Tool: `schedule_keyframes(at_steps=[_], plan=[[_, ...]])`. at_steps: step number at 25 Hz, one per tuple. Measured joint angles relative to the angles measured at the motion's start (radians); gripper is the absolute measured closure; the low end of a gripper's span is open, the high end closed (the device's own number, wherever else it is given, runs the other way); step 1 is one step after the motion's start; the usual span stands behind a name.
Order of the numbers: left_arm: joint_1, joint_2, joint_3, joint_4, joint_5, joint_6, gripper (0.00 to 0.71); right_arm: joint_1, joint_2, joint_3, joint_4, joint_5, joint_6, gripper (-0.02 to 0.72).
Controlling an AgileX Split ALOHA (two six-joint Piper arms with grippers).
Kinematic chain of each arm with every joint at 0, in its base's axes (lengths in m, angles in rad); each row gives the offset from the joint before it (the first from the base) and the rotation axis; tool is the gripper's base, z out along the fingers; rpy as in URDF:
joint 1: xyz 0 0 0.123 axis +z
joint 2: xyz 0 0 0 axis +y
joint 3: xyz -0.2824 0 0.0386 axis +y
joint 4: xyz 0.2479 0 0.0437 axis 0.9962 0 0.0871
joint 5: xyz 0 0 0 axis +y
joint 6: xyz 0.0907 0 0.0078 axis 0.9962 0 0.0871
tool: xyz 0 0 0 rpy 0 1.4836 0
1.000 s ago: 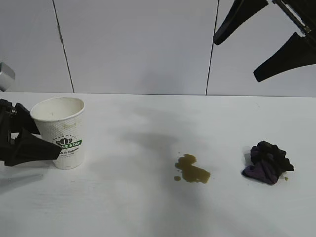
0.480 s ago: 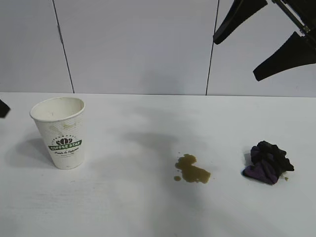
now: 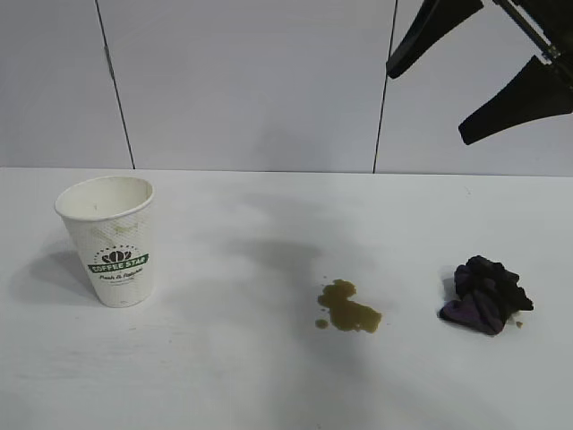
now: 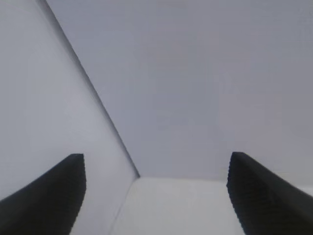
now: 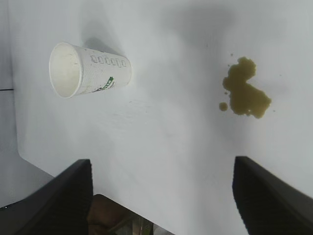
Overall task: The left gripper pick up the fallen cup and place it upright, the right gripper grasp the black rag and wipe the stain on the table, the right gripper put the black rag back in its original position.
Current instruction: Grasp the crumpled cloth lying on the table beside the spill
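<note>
White dimpled paper cup point(image 3: 112, 240) with its green logo band stands upright on the plain white table point(image 3: 269, 376), well clear of the left gripper point(image 4: 156, 196), whose 2 black jaws stand wide and empty, facing the wall, so step 1 looks done. Both rag steps remain, I reckon: the olive-brown stain point(image 3: 347, 309) with its tiny droplet sits unwiped, below and out ahead of the right gripper point(image 3: 488, 76), its jaws spread wide on nothing, while the bunched black-and-purple rag point(image 3: 486, 294) lies untouched under them.
</note>
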Motion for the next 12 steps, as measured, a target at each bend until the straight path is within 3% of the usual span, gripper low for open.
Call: schedule_keyframes(at_steps=[7, 12], plan=[[0.000, -0.410, -0.009, 0.005, 0.286, -0.028, 0.139, 0.000, 0.000, 0.000, 0.000, 0.023, 0.000, 0.156], [0.000, -0.693, -0.012, 0.015, 0.417, -0.108, 0.140, 0.000, 0.000, 0.000, 0.000, 0.026, 0.000, 0.156]])
